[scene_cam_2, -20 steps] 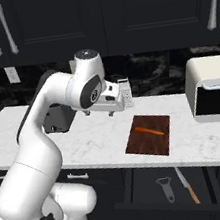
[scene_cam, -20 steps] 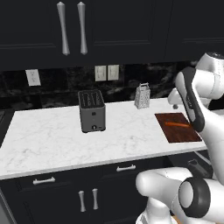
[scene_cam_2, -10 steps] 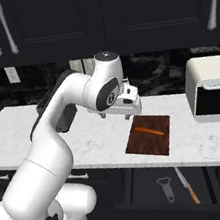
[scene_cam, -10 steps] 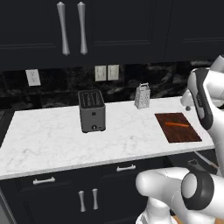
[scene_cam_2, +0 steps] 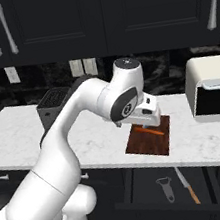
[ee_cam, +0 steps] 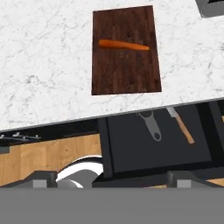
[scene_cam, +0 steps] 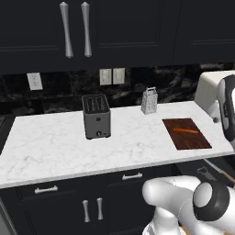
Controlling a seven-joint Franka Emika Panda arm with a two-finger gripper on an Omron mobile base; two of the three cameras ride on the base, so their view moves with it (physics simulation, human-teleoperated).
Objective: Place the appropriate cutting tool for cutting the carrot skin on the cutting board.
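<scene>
Peeler (ee_cam: 151, 126), grey, in open drawer (ee_cam: 131, 148)

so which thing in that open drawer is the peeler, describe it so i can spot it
Start at the cutting board on the marble counter, with the carrot on it. Directly below its front edge a dark drawer stands open. Two tools lie inside: the peeler is the all-grey one with a looped head, left of the knife, which has a wooden handle.

carrot (scene_cam_2: 151, 131) on cutting board (scene_cam_2: 149, 142) | peeler (scene_cam_2: 167, 187), knife (scene_cam_2: 187, 188) in drawer (scene_cam_2: 145, 187)
</scene>
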